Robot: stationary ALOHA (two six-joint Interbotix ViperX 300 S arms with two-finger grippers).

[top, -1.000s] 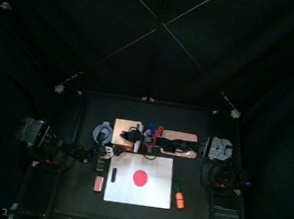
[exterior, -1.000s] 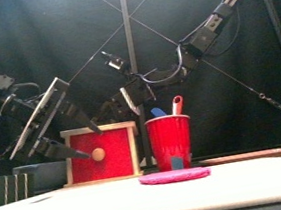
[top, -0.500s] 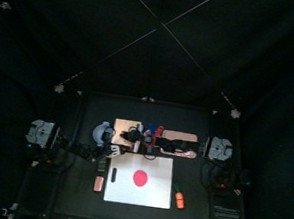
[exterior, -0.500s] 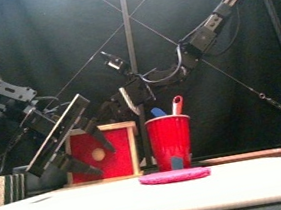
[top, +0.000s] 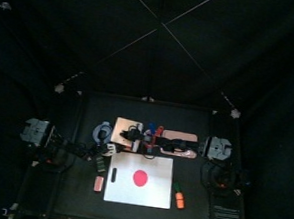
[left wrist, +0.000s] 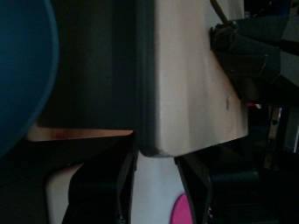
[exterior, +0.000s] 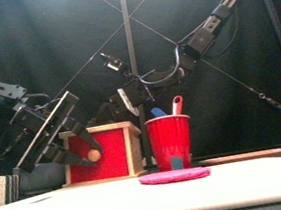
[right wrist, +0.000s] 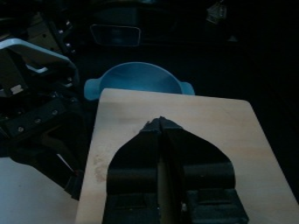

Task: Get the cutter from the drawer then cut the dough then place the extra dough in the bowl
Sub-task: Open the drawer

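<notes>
Left gripper (left wrist: 158, 164) hangs by the wooden box (right wrist: 222, 140) on its left side, jaws spread, the drawer's round knob between them. Blue-grey bowl (right wrist: 138, 77) sits just left of the box. Red drawer front (exterior: 108, 155) faces the table's front. Right gripper (right wrist: 162, 127) is over the box's top, jaws pressed together; we can't tell if it touches. Next right is the red cup (exterior: 170, 137) holding a blue knife (exterior: 157, 112) and a red knife (exterior: 177, 104). Dough (exterior: 176, 175) lies flat on the white board (top: 120, 191), in front of the cup.
</notes>
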